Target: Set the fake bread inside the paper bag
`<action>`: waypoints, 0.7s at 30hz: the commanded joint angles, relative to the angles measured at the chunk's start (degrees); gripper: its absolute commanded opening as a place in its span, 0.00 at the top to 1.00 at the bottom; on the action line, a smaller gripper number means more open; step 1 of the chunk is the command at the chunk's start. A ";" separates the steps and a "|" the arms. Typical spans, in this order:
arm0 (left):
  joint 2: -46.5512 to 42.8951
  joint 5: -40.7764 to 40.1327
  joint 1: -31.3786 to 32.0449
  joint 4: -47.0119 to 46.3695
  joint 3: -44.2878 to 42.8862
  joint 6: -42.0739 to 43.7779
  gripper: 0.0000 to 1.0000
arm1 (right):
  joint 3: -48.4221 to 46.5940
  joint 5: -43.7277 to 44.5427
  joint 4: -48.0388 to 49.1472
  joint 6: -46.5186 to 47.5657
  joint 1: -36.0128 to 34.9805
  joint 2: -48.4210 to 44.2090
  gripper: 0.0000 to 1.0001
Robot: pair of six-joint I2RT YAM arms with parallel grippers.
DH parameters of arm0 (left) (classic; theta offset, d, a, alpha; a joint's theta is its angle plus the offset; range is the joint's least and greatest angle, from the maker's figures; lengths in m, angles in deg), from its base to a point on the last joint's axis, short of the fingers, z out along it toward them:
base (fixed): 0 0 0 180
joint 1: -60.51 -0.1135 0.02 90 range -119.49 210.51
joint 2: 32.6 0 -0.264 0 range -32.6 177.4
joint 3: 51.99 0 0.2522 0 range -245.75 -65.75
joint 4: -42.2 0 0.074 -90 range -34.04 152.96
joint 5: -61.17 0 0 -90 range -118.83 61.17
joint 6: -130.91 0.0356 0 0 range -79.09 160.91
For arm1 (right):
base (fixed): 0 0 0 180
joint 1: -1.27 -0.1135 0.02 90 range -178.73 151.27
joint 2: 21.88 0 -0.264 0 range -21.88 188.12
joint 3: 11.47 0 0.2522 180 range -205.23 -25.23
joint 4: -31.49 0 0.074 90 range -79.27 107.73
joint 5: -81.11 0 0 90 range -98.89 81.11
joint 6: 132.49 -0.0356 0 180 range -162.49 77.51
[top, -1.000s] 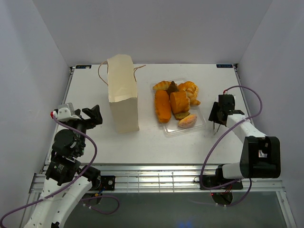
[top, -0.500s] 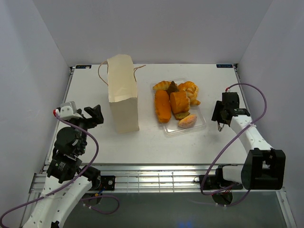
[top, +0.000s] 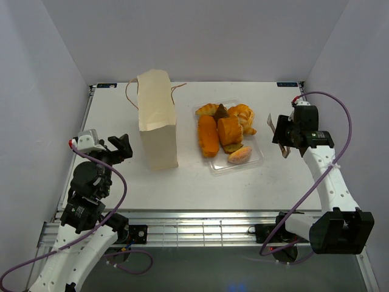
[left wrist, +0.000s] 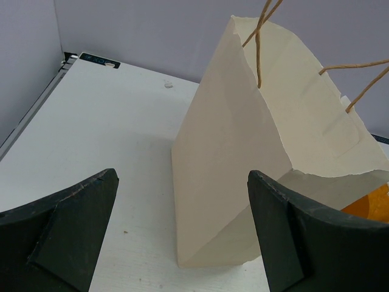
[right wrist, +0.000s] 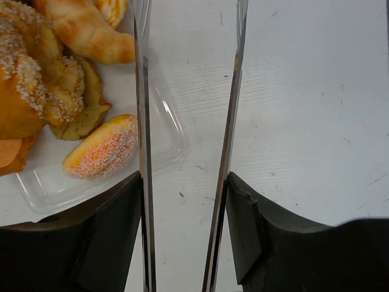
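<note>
R pincer (top: 278,139) hangs part open, holding metal tongs, beside the clear tray (top: 255,159) holding all the fake bread (top: 226,132), prob. lining up a pick; L pincer (top: 121,148), spread wide, faces the upright paper bag (top: 157,121) on the bench (top: 194,176), likely to steady it.

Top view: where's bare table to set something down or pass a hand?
Bare: the strip between bag and tray, the front band before both, and the far edge behind the tray. Crowded: the tray itself, packed with bread; right end effector sits close by its right rim.
</note>
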State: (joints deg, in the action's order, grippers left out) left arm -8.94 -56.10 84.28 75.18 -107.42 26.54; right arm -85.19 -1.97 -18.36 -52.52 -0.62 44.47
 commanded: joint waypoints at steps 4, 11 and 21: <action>0.60 -1.47 0.23 -0.24 0.45 0.75 0.02 | -7.18 -12.53 -2.40 2.90 0.04 -0.78 0.41; 0.77 -2.18 0.23 -0.15 0.54 0.92 0.02 | -9.91 -19.57 -2.49 4.31 -0.13 -0.25 0.40; 1.39 -2.26 0.22 -0.06 0.54 1.01 0.02 | -8.94 -26.16 0.32 4.66 -3.20 1.68 0.40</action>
State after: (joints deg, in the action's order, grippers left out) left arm -8.11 -57.98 84.28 75.20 -107.35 26.96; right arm -92.99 -24.68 -21.14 -48.30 -2.68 45.89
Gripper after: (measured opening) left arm 0.979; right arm 0.603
